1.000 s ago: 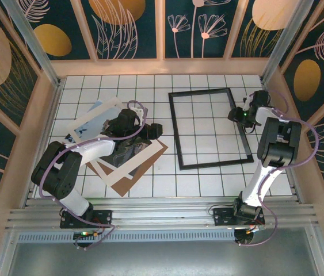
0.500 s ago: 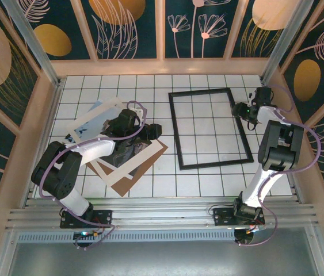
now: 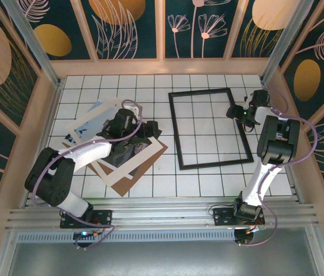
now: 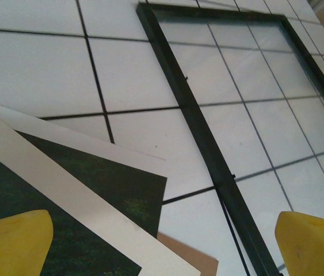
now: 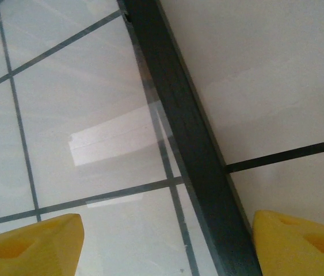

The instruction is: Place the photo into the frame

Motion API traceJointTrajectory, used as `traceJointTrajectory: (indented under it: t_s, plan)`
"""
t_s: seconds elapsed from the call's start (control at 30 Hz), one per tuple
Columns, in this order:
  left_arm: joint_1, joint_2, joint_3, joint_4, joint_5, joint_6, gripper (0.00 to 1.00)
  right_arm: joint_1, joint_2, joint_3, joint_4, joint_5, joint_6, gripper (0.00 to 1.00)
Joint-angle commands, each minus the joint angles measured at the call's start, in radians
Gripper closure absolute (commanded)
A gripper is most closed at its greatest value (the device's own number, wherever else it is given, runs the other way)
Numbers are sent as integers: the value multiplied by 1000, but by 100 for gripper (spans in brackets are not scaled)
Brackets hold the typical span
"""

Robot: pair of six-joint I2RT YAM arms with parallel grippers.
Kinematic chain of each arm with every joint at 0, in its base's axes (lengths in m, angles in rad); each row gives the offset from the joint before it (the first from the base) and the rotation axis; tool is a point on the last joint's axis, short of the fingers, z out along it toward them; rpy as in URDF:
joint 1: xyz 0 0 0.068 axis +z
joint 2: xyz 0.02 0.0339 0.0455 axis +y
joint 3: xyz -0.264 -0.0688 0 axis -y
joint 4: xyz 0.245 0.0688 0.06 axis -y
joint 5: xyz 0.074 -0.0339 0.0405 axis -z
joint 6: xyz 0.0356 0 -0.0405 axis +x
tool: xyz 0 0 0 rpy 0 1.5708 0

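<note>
The white tiled worktop (image 3: 208, 181) carries everything. The frame (image 3: 175, 129) lies flat right of centre, well apart from the photo. Its black rim is closed all round, and the tile lines show through its pane.

A stack lies askew to its left, its nearest corner just short of the frame's left rail. A brown board (image 4: 193, 261) is at the bottom and a white mat (image 3: 136, 164) on top. The photo (image 3: 92, 122) sits in this stack under the mat. Its pale blue sky shows inside the mat's opening and past the mat's far-left edge, and the darker part lies toward the frame. The left arm hides the middle of it.

The left tool (image 4: 163, 236) hangs over the stack's frame-side corner. Its yellow fingers are spread as wide as they go and hold nothing.

The right tool (image 5: 164, 241) is at the frame's right rail near the far corner. It is open with the rail running between its fingers, and the rail is not clamped.
</note>
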Motion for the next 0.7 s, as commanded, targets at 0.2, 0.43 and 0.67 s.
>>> traceJointTrajectory:
  t_s: [0.2, 0.43, 0.67]
  plan:
    - [55, -124, -77, -60, -183, -41, 1, 7, -44, -106, 62, -139, 28, 22]
    - [134, -200, -138, -89, -212, -78, 1, 13, -119, -151, 88, -187, 43, 23]
    - [174, -261, -182, -129, -246, -110, 1, 24, -210, -174, 107, -37, 32, 23]
